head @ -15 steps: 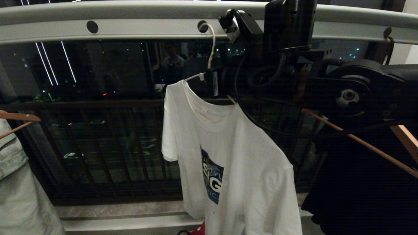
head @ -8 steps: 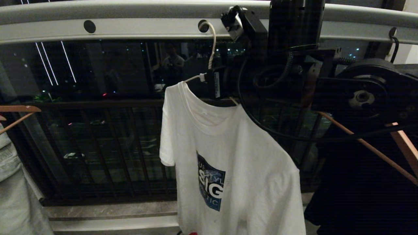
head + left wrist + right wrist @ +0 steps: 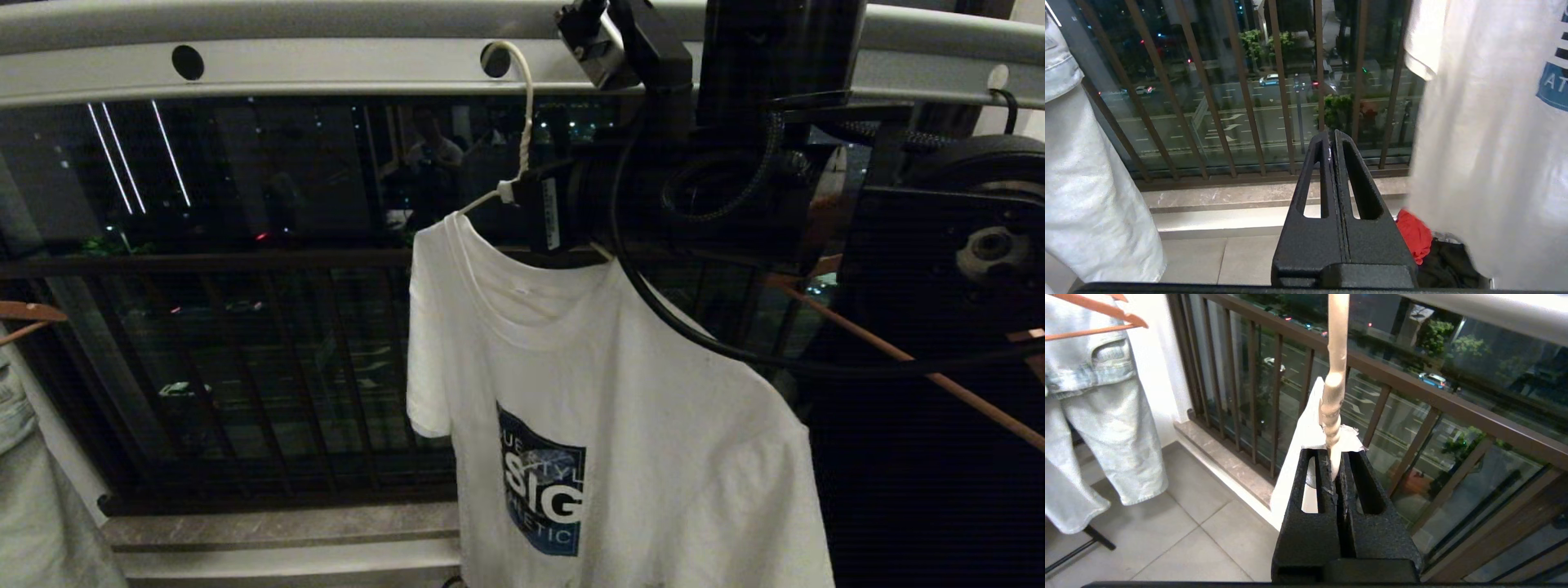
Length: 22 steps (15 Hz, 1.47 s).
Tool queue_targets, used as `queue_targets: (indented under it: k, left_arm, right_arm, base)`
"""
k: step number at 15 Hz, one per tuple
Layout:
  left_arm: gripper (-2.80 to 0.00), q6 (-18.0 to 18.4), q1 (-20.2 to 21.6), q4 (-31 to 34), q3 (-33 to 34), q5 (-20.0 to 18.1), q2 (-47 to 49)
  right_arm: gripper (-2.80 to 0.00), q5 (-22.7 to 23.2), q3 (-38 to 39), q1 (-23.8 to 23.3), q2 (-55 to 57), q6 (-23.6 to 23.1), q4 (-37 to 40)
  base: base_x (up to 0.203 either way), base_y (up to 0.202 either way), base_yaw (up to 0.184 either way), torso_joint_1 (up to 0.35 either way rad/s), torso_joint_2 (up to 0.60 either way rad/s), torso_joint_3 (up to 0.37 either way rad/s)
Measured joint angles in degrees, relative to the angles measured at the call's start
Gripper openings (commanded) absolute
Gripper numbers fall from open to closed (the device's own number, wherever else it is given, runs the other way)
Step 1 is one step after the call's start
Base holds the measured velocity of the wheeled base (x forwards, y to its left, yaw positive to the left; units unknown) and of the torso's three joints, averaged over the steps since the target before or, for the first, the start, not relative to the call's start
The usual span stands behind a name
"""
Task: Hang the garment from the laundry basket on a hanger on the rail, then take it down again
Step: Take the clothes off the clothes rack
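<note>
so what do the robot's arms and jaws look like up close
Both grippers, left gripper and right gripper, are matte black with a grainy texture: two wedge-shaped fingers, each with a long slot cut through. In the head view the right arm is bulky and black, with a round grey joint cap, a looping black cable and a white label strip.

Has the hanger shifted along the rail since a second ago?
No. The hanger is still at the same hole in the rail, but lifted out of it; the whole view shifted.

Soft white cotton-like T-shirt with a smooth printed graphic; thin white wire hanger, its neck twisted and ridged, above the rough, matt black right gripper; smooth pale grey metal rail.
</note>
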Motion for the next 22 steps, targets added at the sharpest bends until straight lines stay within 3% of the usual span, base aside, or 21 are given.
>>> queue_targets:
  k: [6, 10, 22]
  left_arm:
    - [-2.8, 0.0, 0.0, 0.0, 0.0, 0.0, 0.0]
    - [-2.8, 0.0, 0.0, 0.0, 0.0, 0.0, 0.0]
    - [-2.8, 0.0, 0.0, 0.0, 0.0, 0.0, 0.0]
  right_arm:
    - [-2.8, -2.2, 2.7, 1.5, -1.1, 0.1, -0.7]
    - [-2.8, -4.4, 2.8, 2.6, -0.3, -1.0, -5.7]
    - [-2.8, -5.8, 5.5, 3.2, -4.0, -1.2, -5.9]
  base:
    - [0.0, 0.0, 0.0, 0.0, 0.0, 0.0]
    - [0.0, 0.0, 0.0, 0.0, 0.0, 0.0]
    - [0.0, 0.0, 0.0, 0.0, 0.0, 0.0]
